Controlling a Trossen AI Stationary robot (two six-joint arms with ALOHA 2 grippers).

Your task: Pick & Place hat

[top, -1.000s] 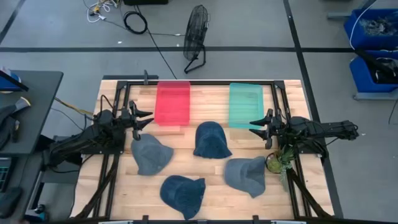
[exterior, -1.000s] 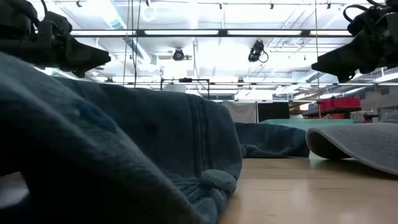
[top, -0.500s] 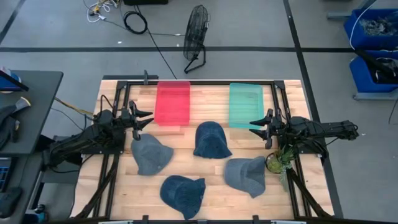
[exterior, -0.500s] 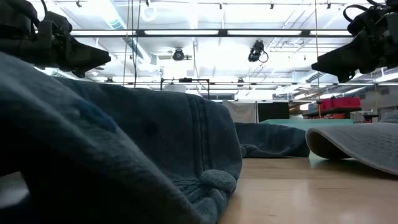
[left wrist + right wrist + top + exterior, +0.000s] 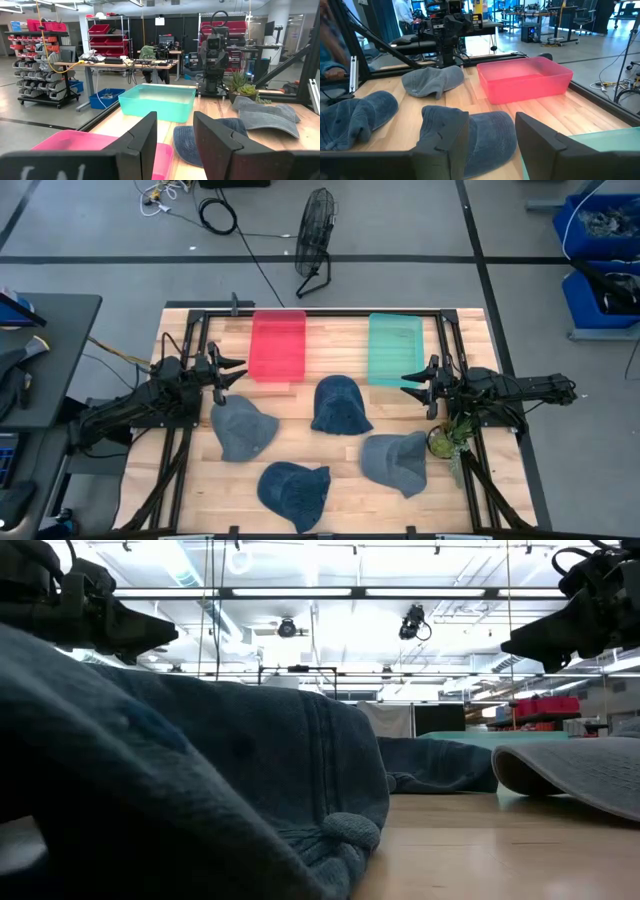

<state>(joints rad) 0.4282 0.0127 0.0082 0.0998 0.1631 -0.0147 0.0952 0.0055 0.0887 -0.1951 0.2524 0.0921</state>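
Wooden desk (image 5: 340,480) fills frame centre: four hats, red bin (image 5: 277,345) and teal bin (image 5: 396,348) along top. Centre hat (image 5: 339,404) unclaimed. Left claw (image 5: 232,374) and right claw (image 5: 411,382) both spread, empty, hovering mid-left and mid-right. Best approach: descend on crown, pinch a fabric fold.

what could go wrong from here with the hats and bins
1. Both grippers, left and right, hover open and empty with four hats loose on the table; soft fabric may slip from a two-finger pinch.
2. The grey hat lies close beside the small plant, so the right arm might knock the plant when reaching for it.
3. The red bin and teal bin are shallow; a brim may drape over the rim.
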